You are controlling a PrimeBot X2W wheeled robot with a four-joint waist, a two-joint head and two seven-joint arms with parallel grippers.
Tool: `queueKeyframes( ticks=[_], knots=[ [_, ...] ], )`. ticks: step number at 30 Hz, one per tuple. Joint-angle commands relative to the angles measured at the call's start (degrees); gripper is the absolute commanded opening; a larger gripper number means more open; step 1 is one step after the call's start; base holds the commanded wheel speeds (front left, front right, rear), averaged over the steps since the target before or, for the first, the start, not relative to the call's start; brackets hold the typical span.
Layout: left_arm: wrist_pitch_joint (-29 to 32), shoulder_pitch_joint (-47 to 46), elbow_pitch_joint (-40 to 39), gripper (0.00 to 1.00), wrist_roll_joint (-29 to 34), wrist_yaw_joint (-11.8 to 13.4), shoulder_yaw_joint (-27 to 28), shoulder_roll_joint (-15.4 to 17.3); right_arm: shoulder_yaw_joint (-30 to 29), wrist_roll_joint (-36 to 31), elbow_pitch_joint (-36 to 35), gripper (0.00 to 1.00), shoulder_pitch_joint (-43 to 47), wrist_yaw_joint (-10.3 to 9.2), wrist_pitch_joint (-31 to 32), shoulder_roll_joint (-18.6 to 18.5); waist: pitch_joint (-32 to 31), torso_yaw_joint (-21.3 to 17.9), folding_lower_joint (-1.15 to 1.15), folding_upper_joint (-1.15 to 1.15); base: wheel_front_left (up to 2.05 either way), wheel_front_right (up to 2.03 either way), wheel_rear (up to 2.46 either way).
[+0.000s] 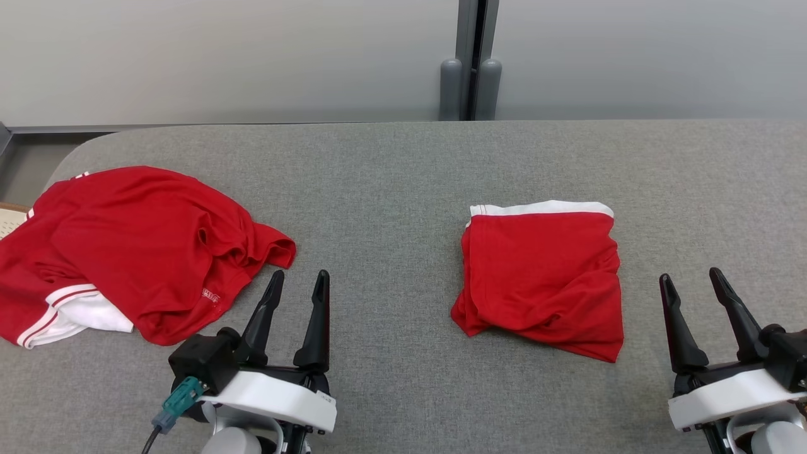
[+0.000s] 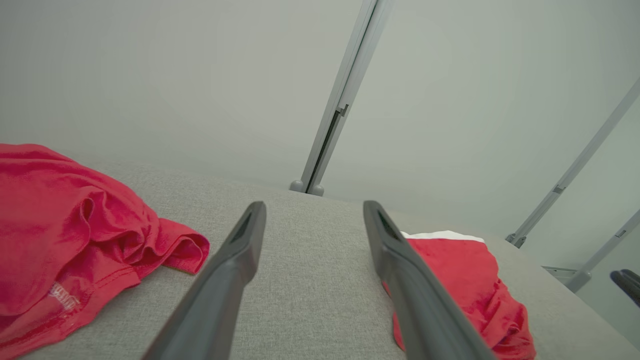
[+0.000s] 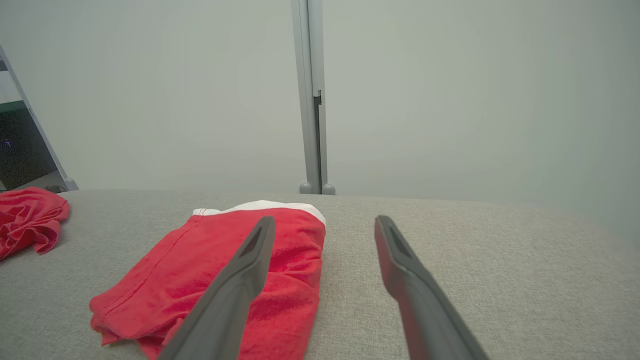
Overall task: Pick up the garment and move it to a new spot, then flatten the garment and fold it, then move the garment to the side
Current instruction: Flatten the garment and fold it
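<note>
On the crumpled red shirt (image 1: 126, 246), the white print (image 1: 211, 295) is illegible.

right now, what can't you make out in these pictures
Head view: crumpled red garment is cut off by the left edge; its white lettering is too small to read.
Left wrist view: one of the left fingers hides part of the folded red garment.
Right wrist view: one of the right fingers hides part of it too.

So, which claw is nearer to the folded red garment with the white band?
Right. The right claw stands close to the right edge of the folded garment, not touching it. The left claw is farther off to its left, next to the crumpled red garment.
</note>
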Motion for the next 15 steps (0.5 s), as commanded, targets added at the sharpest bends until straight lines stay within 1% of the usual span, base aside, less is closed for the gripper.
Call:
queueKeyframes(
  ticks=[1,4,5,6,7,8,12,15],
  knots=[
    [0.0,0.5,0.0,1.0,-0.1,-0.3,0.1,0.2,-0.6,-0.2,-0.4,1.0,0.3,0.0,-0.3,0.4,0.3,-0.1,0.0,0.0,0.0,0.0,0.0],
    [0.0,0.0,0.4,1.0,0.1,-0.6,-0.5,0.2,-0.9,-1.0,-0.5,1.0,-0.5,0.0,-0.3,1.0,0.8,0.2,0.0,0.0,0.0,0.0,0.0],
    [0.0,-0.5,0.6,1.0,0.1,-0.6,-0.9,0.2,-0.1,-1.3,-0.2,0.95,-1.6,0.0,0.1,0.8,1.2,0.6,0.0,0.0,0.0,0.0,0.0],
    [0.0,-0.8,0.7,1.0,0.0,-0.7,-1.0,0.2,0.2,-1.3,0.0,0.44,-2.1,0.0,0.4,0.7,1.4,0.9,0.0,0.0,0.0,0.0,0.0],
    [0.0,-1.0,0.7,1.0,-0.1,-0.8,-1.2,0.2,0.8,-1.2,0.4,0.04,-2.6,0.0,0.7,0.5,1.6,1.2,0.0,0.0,0.0,0.0,0.0],
    [0.0,-1.3,0.8,1.0,-0.2,-0.7,-1.4,0.2,1.5,-1.1,0.8,0.0,-3.1,0.0,1.1,0.2,1.9,1.6,0.0,0.0,0.0,0.0,0.0],
    [0.0,-1.8,0.9,1.0,-0.7,-0.5,-2.3,0.2,3.8,-0.4,3.8,0.0,-5.9,0.0,3.1,-0.8,3.1,3.3,0.0,0.0,0.0,0.0,0.0],
    [0.0,-1.9,1.2,1.0,-0.9,-0.3,-2.9,0.2,5.7,0.3,7.5,0.0,-7.5,0.0,5.4,-1.3,3.8,4.5,0.0,0.0,0.0,0.0,0.0]
  ],
)
